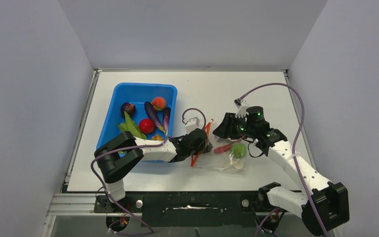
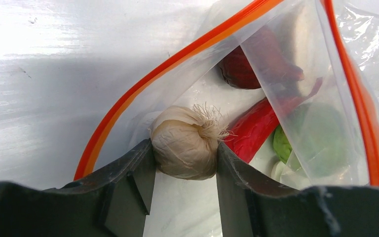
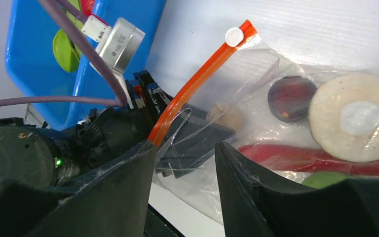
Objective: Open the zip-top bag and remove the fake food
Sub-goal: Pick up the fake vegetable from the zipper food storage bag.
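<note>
White tabletop (image 1: pixel 256 91) with zip-top bag (image 1: pixel 223 162), pale grey walls (image 1: pixel 192 29) around

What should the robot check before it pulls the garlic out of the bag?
1. Bag mouth open: ok. The orange zipper strip of the zip-top bag gapes wide.
2. Garlic gripped: ok. The left jaws press on both its sides.
3. Bag held steady: not ok. The right jaws stand apart, with the strip only beside one of them.
4. Neighbours stay put: cannot tell. The red chilli lies right beside the garlic and might get dragged along.
5. Way out free: ok, probably. The garlic sits near the mouth.
</note>
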You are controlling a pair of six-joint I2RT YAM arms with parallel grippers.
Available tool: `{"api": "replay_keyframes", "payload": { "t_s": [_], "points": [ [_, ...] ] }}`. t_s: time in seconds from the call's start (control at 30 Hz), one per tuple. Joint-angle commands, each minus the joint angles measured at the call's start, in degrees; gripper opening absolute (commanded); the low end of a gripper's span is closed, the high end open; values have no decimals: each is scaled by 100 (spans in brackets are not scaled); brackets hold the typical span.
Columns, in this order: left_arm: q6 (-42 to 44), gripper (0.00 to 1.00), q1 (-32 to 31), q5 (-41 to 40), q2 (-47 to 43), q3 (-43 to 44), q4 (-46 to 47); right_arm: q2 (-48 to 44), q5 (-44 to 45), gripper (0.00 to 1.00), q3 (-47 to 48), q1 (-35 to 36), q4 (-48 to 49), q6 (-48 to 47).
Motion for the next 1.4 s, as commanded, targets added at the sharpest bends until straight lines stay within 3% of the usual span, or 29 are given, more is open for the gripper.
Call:
{"api": "replay_keyframes", "payload": {
  "t_s": [0.0, 0.27, 0.53, 0.6, 0.8, 0.93, 1.23, 1.37],
  "points": [
    [-61, 25, -35, -111, -248, -84, 457, 314, 372, 49, 294, 277, 119, 217],
    [-109, 24, -35, -167, -282, -122, 503, 806, 459, 42, 547, 693, -115, 295],
    [-109, 22, -35, -116, -179, 12, 475, 1007, 220, 47, 468, 768, 62, 595],
    [-105, 22, -35, -104, -198, 4, 484, 1129, 372, 42, 497, 767, -91, 588],
    [-104, 20, -35, -215, -335, -122, 390, 1060, 566, 15, 395, 761, 0, 600],
    [-122, 20, -31, -410, -407, -130, 64, 997, 867, 5, 378, 738, -125, 535],
    [-152, 17, -26, -454, -986, -385, 204, 938, 957, 0, 63, 627, -58, 350],
    [-129, 16, 40, -318, -1368, -762, 739, 823, 201, 0, -102, 632, 344, 21]
  ]
}}
